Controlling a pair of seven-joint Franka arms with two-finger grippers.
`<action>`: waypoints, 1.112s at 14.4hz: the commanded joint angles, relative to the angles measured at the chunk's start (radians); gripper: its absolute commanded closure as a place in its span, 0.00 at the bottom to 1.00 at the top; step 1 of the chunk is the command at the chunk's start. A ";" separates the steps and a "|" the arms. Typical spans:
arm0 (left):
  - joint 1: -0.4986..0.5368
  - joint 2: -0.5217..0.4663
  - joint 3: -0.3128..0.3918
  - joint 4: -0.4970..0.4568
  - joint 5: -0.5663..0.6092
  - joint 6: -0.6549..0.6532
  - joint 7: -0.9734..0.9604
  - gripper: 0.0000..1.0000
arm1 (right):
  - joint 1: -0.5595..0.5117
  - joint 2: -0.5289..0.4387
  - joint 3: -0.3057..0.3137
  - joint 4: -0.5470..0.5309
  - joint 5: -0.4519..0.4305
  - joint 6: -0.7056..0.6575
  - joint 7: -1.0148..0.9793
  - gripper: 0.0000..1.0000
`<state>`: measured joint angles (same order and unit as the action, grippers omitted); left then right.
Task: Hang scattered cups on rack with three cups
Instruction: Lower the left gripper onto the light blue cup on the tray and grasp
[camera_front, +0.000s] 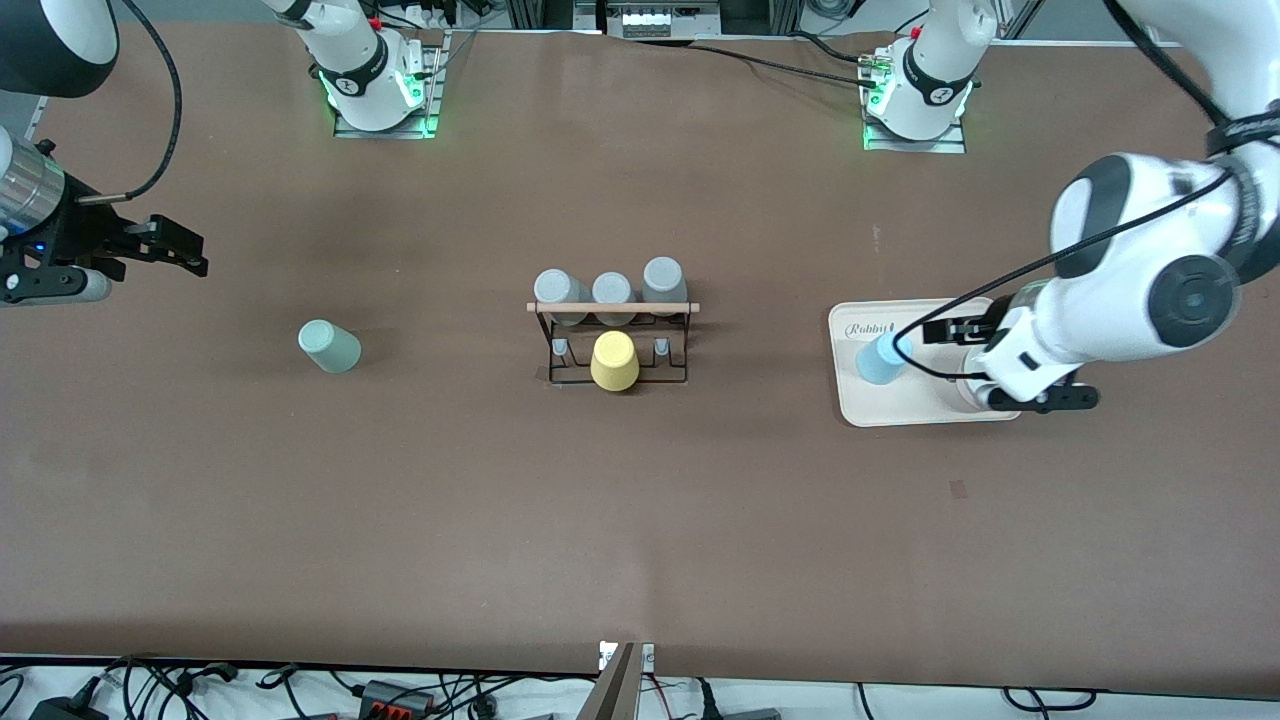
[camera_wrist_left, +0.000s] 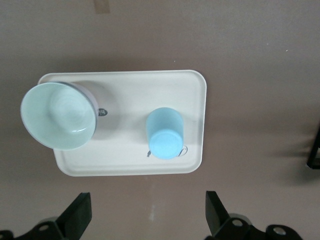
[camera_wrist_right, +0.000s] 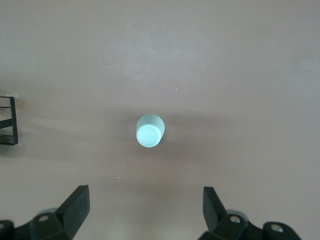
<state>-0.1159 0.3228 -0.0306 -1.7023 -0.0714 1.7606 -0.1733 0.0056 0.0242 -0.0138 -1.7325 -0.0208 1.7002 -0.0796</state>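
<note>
Partly hidden script lettering reading "Rabbi", printed on the cream tray (camera_front: 850, 400) corner

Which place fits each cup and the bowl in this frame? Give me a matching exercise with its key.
Things:
1. small pale mint-green plastic cup
2. small light blue plastic cup
3. yellow plastic cup
4. pale green bowl

Places:
A. upside down on the cream rectangular tray
B. on the small black wire-frame rack, nearer the front camera than the three grey cups
C. on the bare brown table toward the right arm's end
D. mouth up on the tray, beside the blue cup

Pairs: 1-C, 2-A, 3-B, 4-D
</note>
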 joint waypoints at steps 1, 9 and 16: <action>-0.021 -0.065 -0.005 -0.190 -0.002 0.179 -0.011 0.00 | 0.002 0.016 0.000 0.022 0.007 -0.001 -0.009 0.00; -0.027 -0.057 -0.012 -0.441 -0.001 0.551 -0.025 0.00 | 0.002 0.028 0.000 0.036 0.010 0.021 -0.017 0.00; -0.039 -0.041 -0.012 -0.494 -0.001 0.632 -0.054 0.01 | 0.002 0.030 0.000 0.036 0.009 0.021 -0.017 0.00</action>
<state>-0.1451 0.3044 -0.0429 -2.1625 -0.0714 2.3653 -0.2090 0.0073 0.0450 -0.0137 -1.7167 -0.0208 1.7234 -0.0807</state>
